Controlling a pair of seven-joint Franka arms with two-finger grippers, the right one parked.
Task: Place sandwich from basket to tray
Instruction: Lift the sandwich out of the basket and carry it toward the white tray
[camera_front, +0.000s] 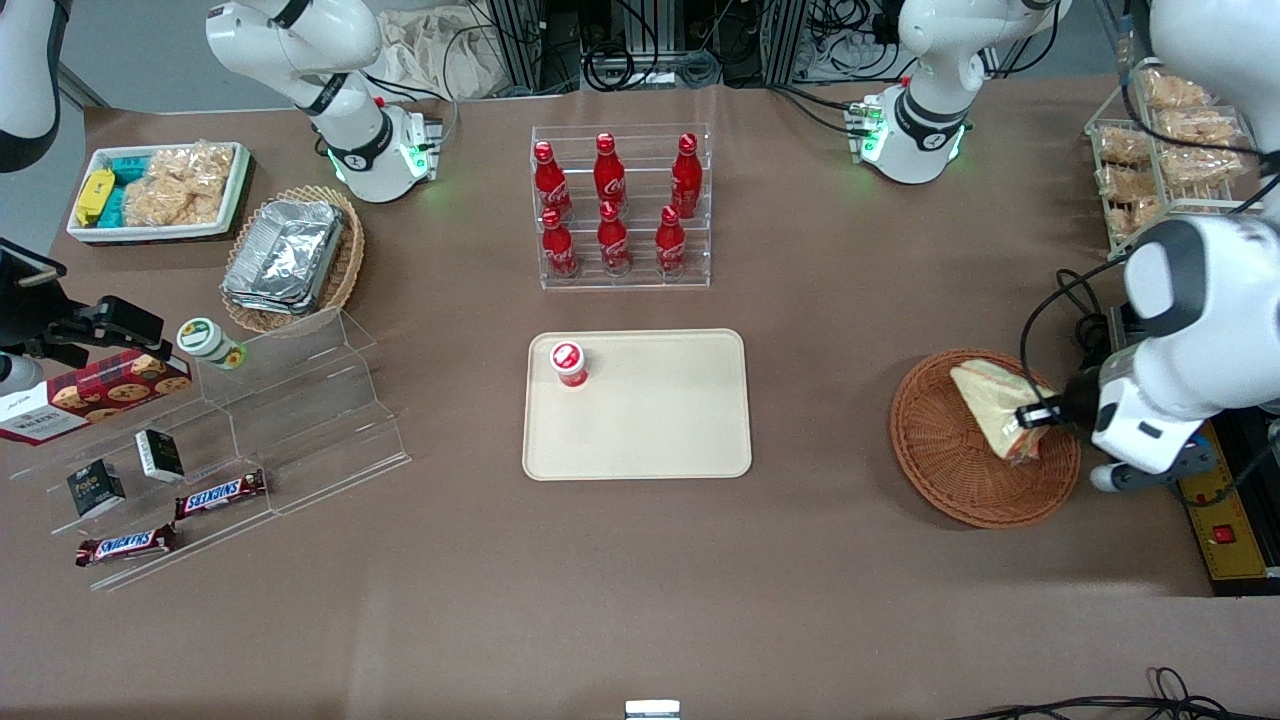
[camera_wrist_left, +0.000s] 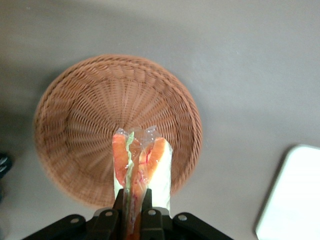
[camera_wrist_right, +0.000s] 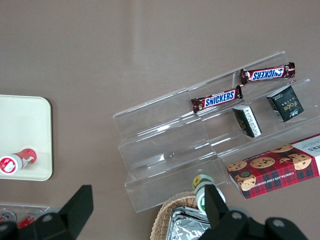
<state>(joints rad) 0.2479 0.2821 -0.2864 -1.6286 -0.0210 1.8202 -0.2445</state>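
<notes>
Brown table (camera_front: 800, 560); gripper (camera_wrist_left: 133, 210) clamping half-hidden sandwich (camera_wrist_left: 142, 170) above basket (camera_wrist_left: 85, 125).

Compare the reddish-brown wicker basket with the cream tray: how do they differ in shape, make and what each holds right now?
The basket is round, woven reddish-brown wicker; the tray is rectangular, smooth cream plastic with rounded corners. Over the basket the gripper has its jaws shut on the wrapped sandwich, while the tray carries only a red bottle with a white cap. The basket lies toward the working arm's end of the table; the tray sits mid-table. Both are shallow and rest flat on the table.
</notes>
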